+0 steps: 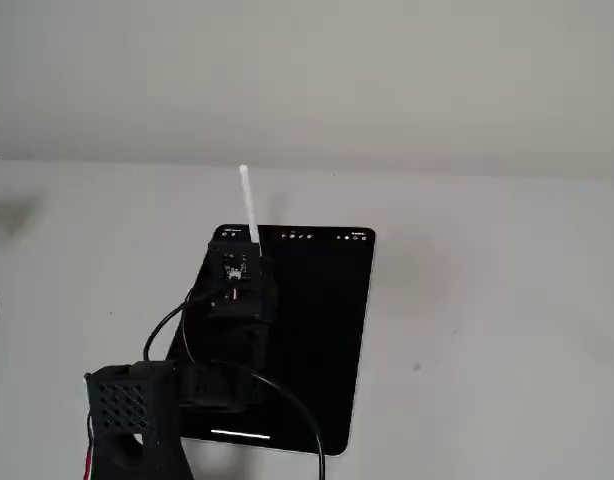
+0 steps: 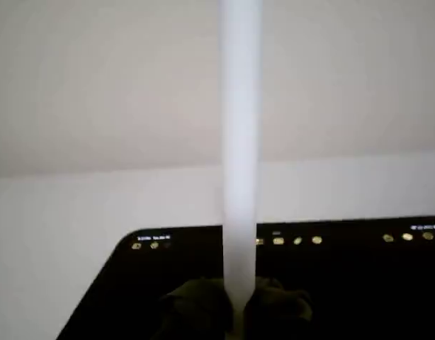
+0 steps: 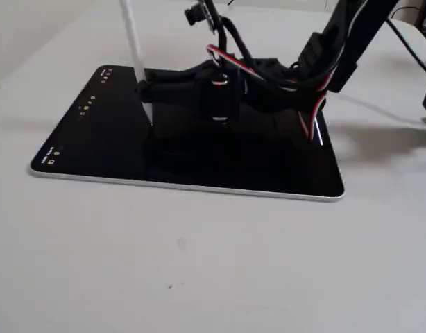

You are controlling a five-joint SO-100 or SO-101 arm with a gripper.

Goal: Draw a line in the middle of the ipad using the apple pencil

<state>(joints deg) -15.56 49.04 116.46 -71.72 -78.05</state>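
— Looking at the low side fixed view, what lies closest?

— Bare grey worktop (image 3: 199,277), then the long edge of the ipad (image 3: 95,149), a flat black slab lying on it with tiny light icons (image 3: 84,107) along its left short edge.

— And over the screen?

— The arm (image 3: 345,41) reaches in from the upper right, trailing black and red cables (image 3: 313,114). Its pincer (image 3: 145,94) is pinching the apple pencil (image 3: 132,35), which stands nearly upright; its lower end is at the glass close to the icon edge, though I cannot tell whether the tip touches.

— Does the wrist view agree?

— Yes. The apple pencil (image 2: 239,142) rises as a white column from the dark fingers (image 2: 196,308) at the bottom, with the ipad (image 2: 359,297) behind and its icons (image 2: 297,241) in a row beyond.

— Any drawn stroke?

— None I can make out. In the higher fixed view the ipad (image 1: 322,330) lies well back on the worktop (image 1: 487,330), the pincer (image 1: 255,250) holds the apple pencil (image 1: 248,205) near the far short edge, and a pale wall (image 1: 307,70) stands behind.
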